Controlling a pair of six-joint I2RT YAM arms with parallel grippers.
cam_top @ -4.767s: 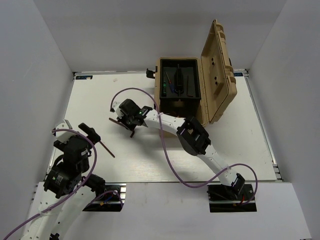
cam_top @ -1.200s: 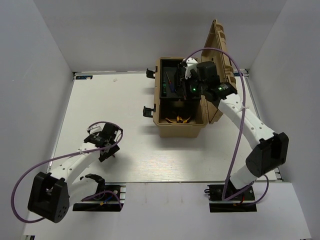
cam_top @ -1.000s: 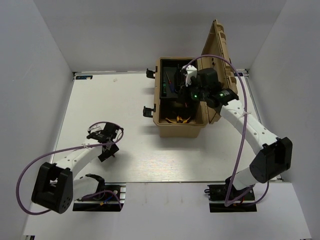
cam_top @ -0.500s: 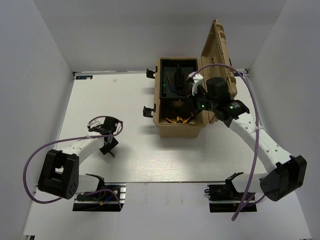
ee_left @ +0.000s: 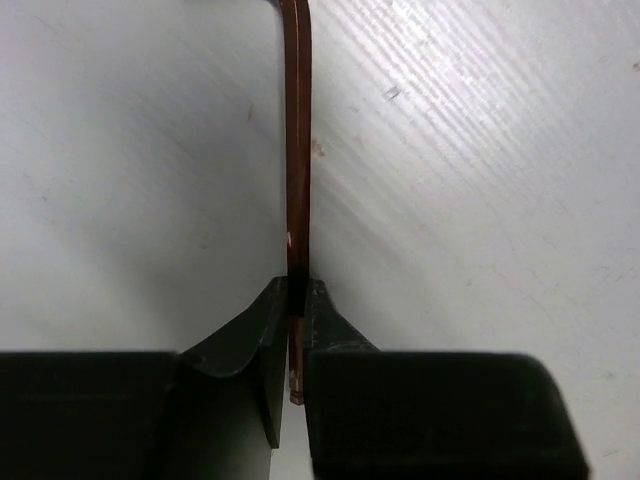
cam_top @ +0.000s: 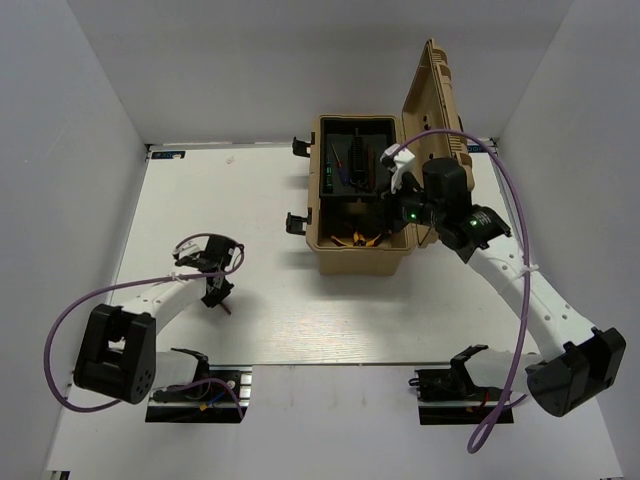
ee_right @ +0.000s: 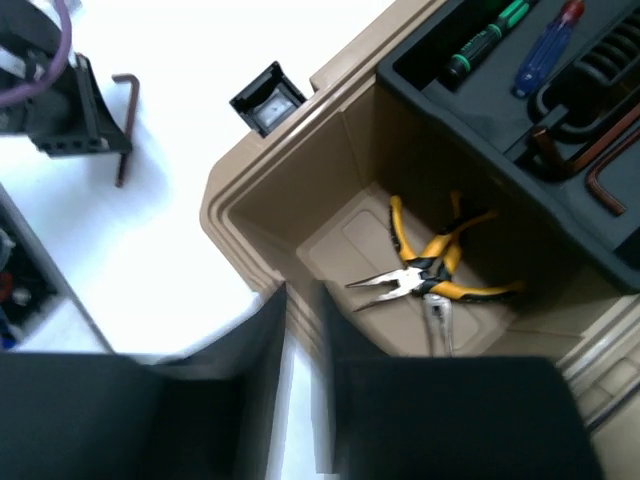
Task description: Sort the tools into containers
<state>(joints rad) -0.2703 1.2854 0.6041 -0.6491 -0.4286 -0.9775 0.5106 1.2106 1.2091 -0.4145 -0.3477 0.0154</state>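
On the white table, my left gripper [cam_top: 217,295] [ee_left: 297,300] is shut on the straight end of a dark reddish L-shaped hex key [ee_left: 298,150], which lies flat with its bend pointing away. My right gripper [cam_top: 388,180] [ee_right: 305,300] hovers over the open tan toolbox [cam_top: 362,262], its jaws a narrow gap apart with nothing between them. Two yellow-and-black pliers [ee_right: 430,270] lie on the box floor. The black tray [ee_right: 470,110] holds a black-green stick tool [ee_right: 490,38], a blue-red screwdriver [ee_right: 547,48] and more hex keys [ee_right: 600,170].
The toolbox lid [cam_top: 435,130] stands upright on the right side of the box, behind my right arm. Black latches [cam_top: 296,222] stick out from the box's left wall. White walls enclose the table on three sides.
My left gripper has closed on the hex key at the same spot. My right arm has drawn back from the tray toward the box's near right, and its jaws have parted slightly.
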